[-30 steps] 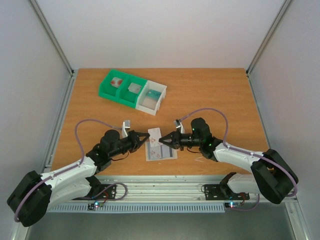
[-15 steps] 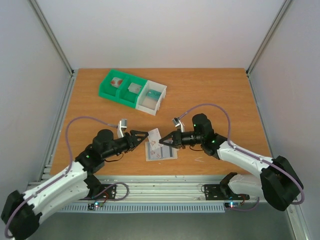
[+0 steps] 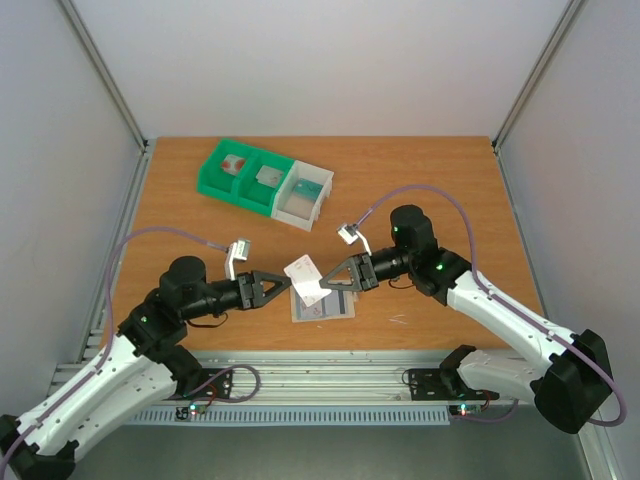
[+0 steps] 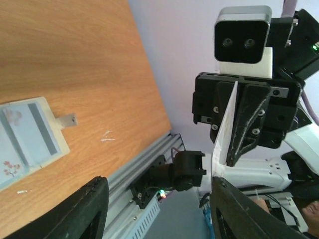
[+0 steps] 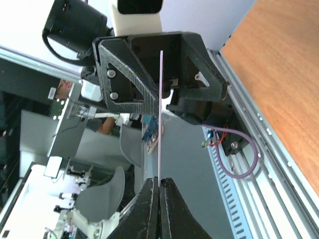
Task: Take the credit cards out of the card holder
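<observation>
A green-and-white compartment tray (image 3: 230, 192) lay on the wooden table (image 3: 440, 190) toward eleven o'clock, slanting from ten to four. Its two green compartments held a red-and-white item (image 3: 233, 165) and a grey one (image 3: 266, 176). The white end compartment held something teal (image 3: 310, 188). A metal rail (image 3: 330, 368) ran along six o'clock.

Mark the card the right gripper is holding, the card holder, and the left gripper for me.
white card (image 3: 304, 274), top external view, middle of its face.
card holder (image 3: 335, 310), top external view, panel showing below the card.
left gripper (image 3: 289, 284), top external view, between its open fingertips.
</observation>
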